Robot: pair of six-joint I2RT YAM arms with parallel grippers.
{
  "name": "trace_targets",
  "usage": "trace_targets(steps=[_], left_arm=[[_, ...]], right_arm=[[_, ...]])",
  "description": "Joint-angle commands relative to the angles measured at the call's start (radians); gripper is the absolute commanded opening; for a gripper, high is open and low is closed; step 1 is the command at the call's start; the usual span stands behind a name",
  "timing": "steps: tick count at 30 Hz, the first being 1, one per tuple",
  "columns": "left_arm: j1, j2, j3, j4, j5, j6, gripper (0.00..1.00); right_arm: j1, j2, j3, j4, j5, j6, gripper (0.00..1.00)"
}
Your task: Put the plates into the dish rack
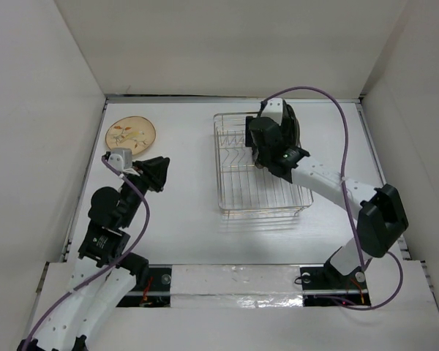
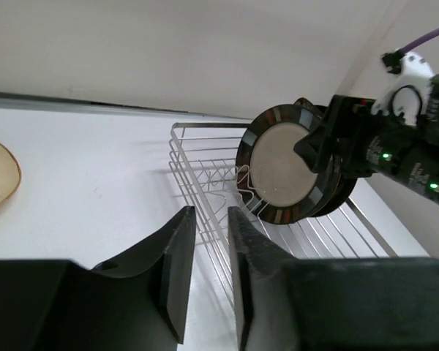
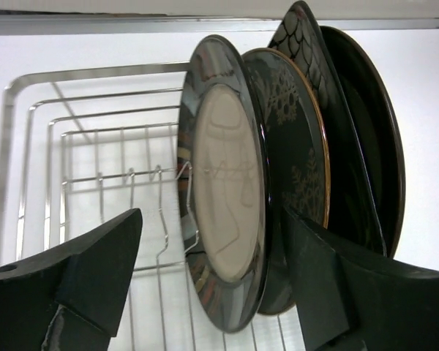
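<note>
Black fingers (image 3: pixel 95 270) of the right gripper (image 3: pixel 212 216) filled the bottom of its wrist view. They were spread wide to either side of a cream-centred plate (image 3: pixel 223 197) and, as far as could be seen, were not pressing on it. That plate stood on edge between the prongs of the wire rack (image 3: pixel 95 71), at the front of a close row of four. Behind it stood three darker plates (image 3: pixel 296 139), one with pale leaf or flake patterns and a gold rim, another with a scale pattern.

The left gripper (image 2: pixel 212 212) hovered over the table (image 1: pixel 190 139) towards its left side, fingers only narrowly parted and holding nothing. Just beyond it, well apart from the rack, a tan flowered plate (image 1: pixel 131 134) lay flat on the table.

By my reading, four of the five plates were loaded and one was left. The tan flowered plate had yet to be picked up, carried across and stood in the free slots at the left side of the rack. No brand, label or lettering could be read on the plates, the rack or the arms.
</note>
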Motion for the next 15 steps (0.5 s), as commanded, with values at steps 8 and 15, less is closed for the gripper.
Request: trace_targets(steps=[8, 15], left_arm=[[0.054, 0.146, 0.051, 0.051, -0.027, -0.08, 0.0], [0.054, 0.288, 0.056, 0.132, -0.131, -0.233, 0.2]], right_arm=[[0.109, -0.275, -0.135, 0.208, -0.122, 0.018, 0.86], [0.178, -0.45, -0.281, 0.256, -0.184, 0.045, 0.0]])
